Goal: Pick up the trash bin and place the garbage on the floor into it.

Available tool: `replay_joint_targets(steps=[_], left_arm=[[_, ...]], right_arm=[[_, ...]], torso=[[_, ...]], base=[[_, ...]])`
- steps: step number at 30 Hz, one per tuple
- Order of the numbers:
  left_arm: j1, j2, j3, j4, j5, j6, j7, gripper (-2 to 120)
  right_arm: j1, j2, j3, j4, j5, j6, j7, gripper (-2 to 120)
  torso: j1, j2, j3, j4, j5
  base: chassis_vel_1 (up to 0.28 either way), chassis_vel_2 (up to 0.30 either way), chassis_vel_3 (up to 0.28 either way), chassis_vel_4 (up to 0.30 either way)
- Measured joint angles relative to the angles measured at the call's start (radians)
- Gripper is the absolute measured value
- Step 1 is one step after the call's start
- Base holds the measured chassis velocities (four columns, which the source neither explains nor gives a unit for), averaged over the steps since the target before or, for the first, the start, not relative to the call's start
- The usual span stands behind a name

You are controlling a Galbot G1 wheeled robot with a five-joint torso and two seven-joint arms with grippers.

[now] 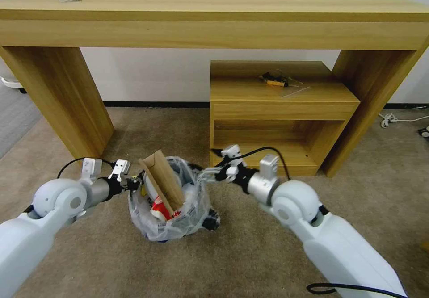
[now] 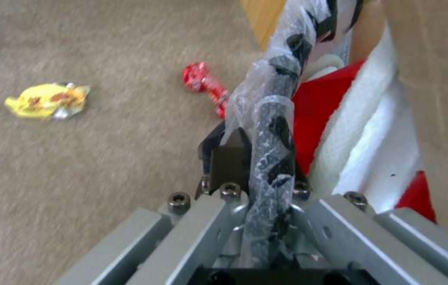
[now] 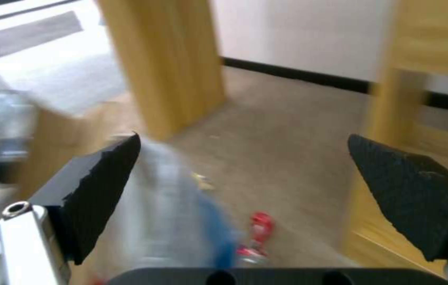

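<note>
The trash bin [image 1: 172, 213], lined with a clear plastic bag [image 1: 196, 202] printed in black and yellow, sits on the beige carpet floor [image 1: 250, 253] in front of the wooden table [image 1: 214, 16], just left of the low wooden shelf unit [image 1: 277, 106]. It is packed: a brown cardboard strip [image 1: 163, 182] leans out of the top, with a red wrapper [image 1: 160, 208] and white pieces (one looks like a slipper) pressed beneath it. The left gripper [image 1: 133, 182] comes in from the left at rim height, its arm low and bent, and is clenched on the bin's rim, the bagged edge [image 2: 271, 130] pinched between its fingers [image 2: 229, 158]. The right gripper [image 1: 206, 173] reaches in from the right with its arm stretched forward, at the far right side of the rim; its jaws stand wide apart, grasping nothing. Still on the carpet lie a yellow wrapper [image 2: 47, 101] and a red candy wrapper [image 2: 203, 81], the red one just beside the bin.
</note>
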Motion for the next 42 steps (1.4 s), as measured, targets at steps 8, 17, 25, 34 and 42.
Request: replay_joint_targets(steps=[8, 17, 25, 34, 42], left_arm=[[0.105, -0.016, -0.147, 0.027, 0.048, 0.0, 0.046, 0], [0.359, -0.057, -0.416, 0.005, 0.1, 0.0, 0.098, 0], [0.52, -0.13, -0.536, -0.058, 0.158, 0.0, 0.141, 0], [0.659, -0.214, -0.64, -0.123, 0.186, 0.0, 0.178, 0], [0.657, -0.235, -0.635, -0.15, 0.191, 0.0, 0.179, 0]], right_arm=[[-0.13, -0.015, 0.144, -0.035, -0.074, 0.06, 0.023, 100], [-0.288, 0.055, 0.273, -0.036, -0.177, 0.117, 0.02, 100], [-0.408, 0.113, 0.368, -0.025, -0.238, 0.17, 0.017, 100], [-0.47, 0.193, 0.434, -0.013, -0.288, 0.226, 0.016, 100], [-0.454, 0.195, 0.42, -0.008, -0.291, 0.227, 0.01, 100]], torso=[[0.0, 0.0, 0.0, -0.0004, 0.0001], [0.0, 0.0, 0.0, 0.0, 0.0001], [0.0, 0.0, 0.0, -0.0003, -0.0003], [0.0, 0.0, 0.0, -0.0001, -0.0001], [0.0, 0.0, 0.0, -0.0004, -0.0001]], base=[[0.0, 0.0, 0.0, 0.0], [0.0, 0.0, 0.0, 0.0], [0.0, 0.0, 0.0, 0.0], [0.0, 0.0, 0.0, 0.0], [0.0, 0.0, 0.0, 0.0]])
